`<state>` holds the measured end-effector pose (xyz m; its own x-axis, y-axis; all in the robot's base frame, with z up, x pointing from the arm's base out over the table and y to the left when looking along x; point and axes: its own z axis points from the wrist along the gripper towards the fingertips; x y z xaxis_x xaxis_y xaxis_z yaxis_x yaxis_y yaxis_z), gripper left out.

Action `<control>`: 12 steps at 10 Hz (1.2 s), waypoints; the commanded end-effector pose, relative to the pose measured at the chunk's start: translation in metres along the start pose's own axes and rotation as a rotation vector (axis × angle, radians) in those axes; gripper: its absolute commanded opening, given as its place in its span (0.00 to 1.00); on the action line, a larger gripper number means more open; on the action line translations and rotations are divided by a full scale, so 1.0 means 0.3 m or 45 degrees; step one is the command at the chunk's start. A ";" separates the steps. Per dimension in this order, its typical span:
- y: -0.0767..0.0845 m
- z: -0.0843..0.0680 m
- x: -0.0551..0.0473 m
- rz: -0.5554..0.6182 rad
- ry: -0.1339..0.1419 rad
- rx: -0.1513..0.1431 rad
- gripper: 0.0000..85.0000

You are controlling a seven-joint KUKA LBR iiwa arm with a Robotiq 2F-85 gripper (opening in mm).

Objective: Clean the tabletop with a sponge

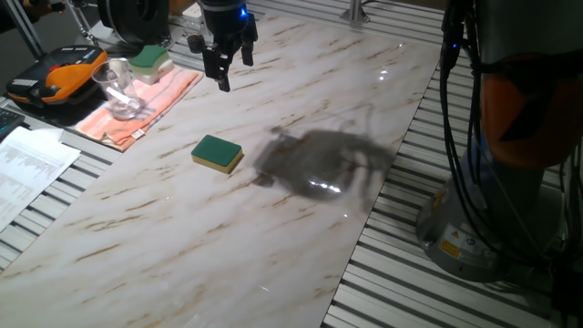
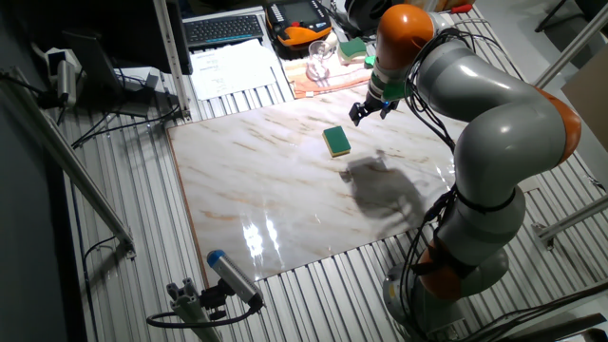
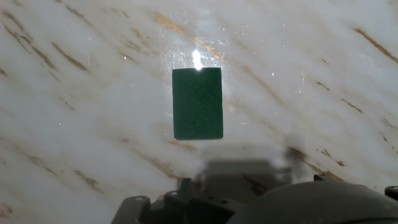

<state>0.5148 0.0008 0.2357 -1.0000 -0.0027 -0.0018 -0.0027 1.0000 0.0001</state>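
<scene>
Glare on tabletop (image 2: 256, 233), soft arm shadow

We are in a robotics lab or test cell, not a home. The marble-look tabletop (image 2: 285, 199) is only a slab laid on a grey slatted aluminium bench (image 2: 123, 256), the sort used for mounting equipment. An industrial arm (image 2: 494, 123) in grey and orange stands bolted at the right edge, with black cables (image 1: 455, 137) hanging down to its base. At the far side we see a keyboard (image 2: 223, 28), printed sheets (image 2: 233, 66) and an orange handheld controller (image 1: 55, 82). Metal struts (image 2: 66, 161) cross the left, and a camera mount (image 2: 223, 285) sits near.
</scene>
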 end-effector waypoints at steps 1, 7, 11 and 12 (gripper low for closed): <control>0.000 0.000 0.000 0.177 0.130 -0.021 0.00; 0.004 -0.015 -0.007 0.177 0.130 -0.015 0.00; 0.005 -0.017 -0.012 0.149 0.098 -0.002 0.00; 0.006 -0.017 -0.013 0.147 0.096 0.000 0.00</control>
<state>0.5190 0.0024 0.2406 -0.9912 0.1117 0.0713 0.1117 0.9937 -0.0043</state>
